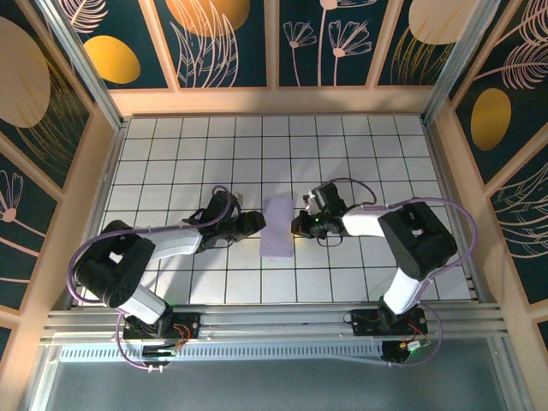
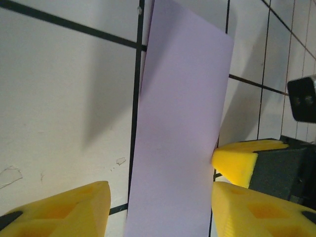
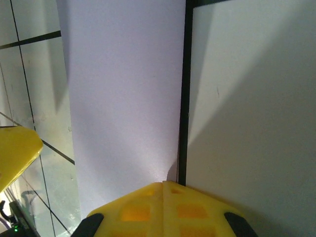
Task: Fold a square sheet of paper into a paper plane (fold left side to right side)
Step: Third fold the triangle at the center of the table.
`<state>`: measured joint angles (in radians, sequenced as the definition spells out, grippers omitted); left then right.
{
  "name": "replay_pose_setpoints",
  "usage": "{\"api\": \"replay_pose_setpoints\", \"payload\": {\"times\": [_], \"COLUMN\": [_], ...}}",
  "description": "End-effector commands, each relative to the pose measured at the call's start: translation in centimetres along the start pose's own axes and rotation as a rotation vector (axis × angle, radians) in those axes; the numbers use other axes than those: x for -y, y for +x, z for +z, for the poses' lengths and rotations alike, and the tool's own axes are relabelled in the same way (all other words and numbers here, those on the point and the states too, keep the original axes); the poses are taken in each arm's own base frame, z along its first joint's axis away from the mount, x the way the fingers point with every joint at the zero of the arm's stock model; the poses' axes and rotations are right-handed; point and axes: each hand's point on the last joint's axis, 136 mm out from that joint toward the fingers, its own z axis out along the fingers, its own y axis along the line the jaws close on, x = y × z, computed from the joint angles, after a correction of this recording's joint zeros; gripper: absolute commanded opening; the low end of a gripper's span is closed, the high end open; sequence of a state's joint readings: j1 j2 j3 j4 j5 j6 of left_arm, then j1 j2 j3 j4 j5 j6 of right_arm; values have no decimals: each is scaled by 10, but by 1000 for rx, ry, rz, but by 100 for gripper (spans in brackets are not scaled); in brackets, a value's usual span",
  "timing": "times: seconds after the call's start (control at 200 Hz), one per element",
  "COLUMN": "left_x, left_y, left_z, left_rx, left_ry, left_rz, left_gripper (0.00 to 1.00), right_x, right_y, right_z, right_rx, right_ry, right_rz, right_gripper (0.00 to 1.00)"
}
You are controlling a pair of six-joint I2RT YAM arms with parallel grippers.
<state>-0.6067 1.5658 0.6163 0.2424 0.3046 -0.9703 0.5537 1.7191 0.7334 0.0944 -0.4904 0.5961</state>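
Shut right fingers (image 3: pixel 163 190) pin the square sheet of paper (image 1: pixel 279 228) at three o'clock, keeping it folded; left fingers (image 2: pixel 252 207) gape at nine.

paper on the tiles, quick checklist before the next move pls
1. square sheet of paper folded into a narrow strip: ok
2. right tool shut, its tip at the strip's edge: ok
3. left tool open, by the strip's left edge: ok
4. the two layers' edges lined up: cannot tell
5. crease pressed flat along its whole length: cannot tell
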Motion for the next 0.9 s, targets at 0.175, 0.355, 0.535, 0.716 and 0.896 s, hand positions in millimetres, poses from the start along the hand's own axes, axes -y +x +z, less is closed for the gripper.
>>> {"api": "replay_pose_setpoints", "payload": {"times": [0.175, 0.355, 0.535, 0.716, 0.896], "left_x": [4, 6, 8, 14, 5], "left_y": [11, 16, 19, 19, 21], "left_z": [11, 19, 25, 28, 34], "left_rx": [-90, -119, -136, -142, -147], "left_ry": [31, 28, 31, 41, 4], "left_rz": [19, 30, 36, 47, 43], "left_gripper": [44, 43, 40, 39, 40], "right_x": [31, 28, 29, 29, 29], "right_y": [6, 4, 5, 5, 5], "right_z": [3, 3, 3, 4, 3], "right_rx": [-33, -28, -31, -34, -32], "right_ry": [166, 156, 156, 156, 158], "right_rz": [-54, -60, -61, -63, -66], "right_gripper": [0, 0, 0, 0, 0]}}
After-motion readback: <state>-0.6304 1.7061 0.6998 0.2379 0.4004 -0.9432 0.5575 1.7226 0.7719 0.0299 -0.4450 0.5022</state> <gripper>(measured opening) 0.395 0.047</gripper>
